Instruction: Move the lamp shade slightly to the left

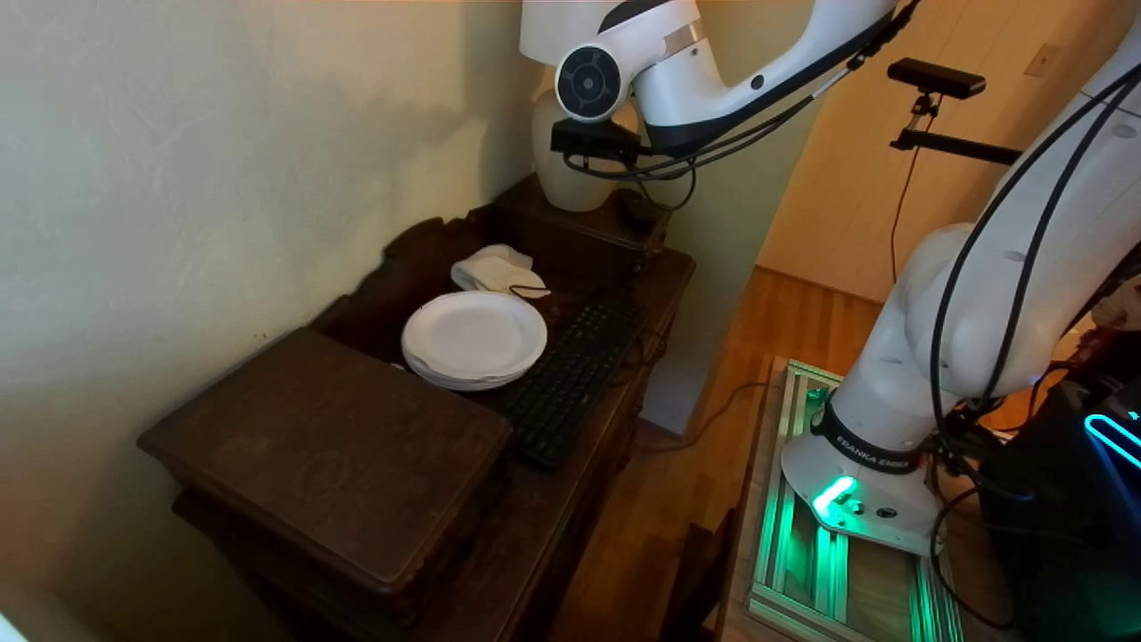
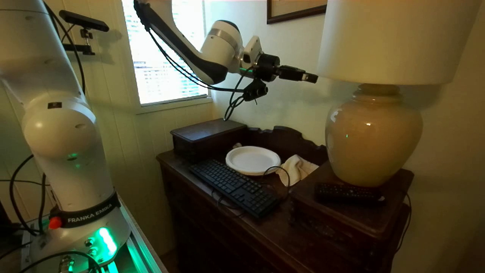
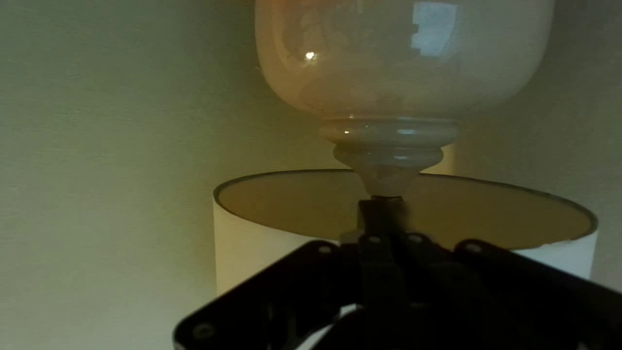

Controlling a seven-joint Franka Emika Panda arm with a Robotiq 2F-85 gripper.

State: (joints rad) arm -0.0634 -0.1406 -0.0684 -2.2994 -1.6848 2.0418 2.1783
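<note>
While the tool (image 2: 310, 77) is positioned near the lower rim of the lamp shade (image 2: 390, 41), its jaws are closed together; contact with the shade cannot be confirmed. The shade sits above the lamp base (image 2: 373, 138), which stands on the raised end of the desk (image 2: 363, 218), just beside the remote control (image 2: 346, 193). The keyboard (image 2: 235, 185) lies beside the plates (image 2: 253, 159).

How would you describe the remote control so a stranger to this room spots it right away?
Start with the dark wooden dresser, then find the bulbous cream lamp base on one of its raised ends. The remote control lies on that same raised end, close by the lamp base's foot. It is black like the keyboard, but far shorter and resting higher.
</note>
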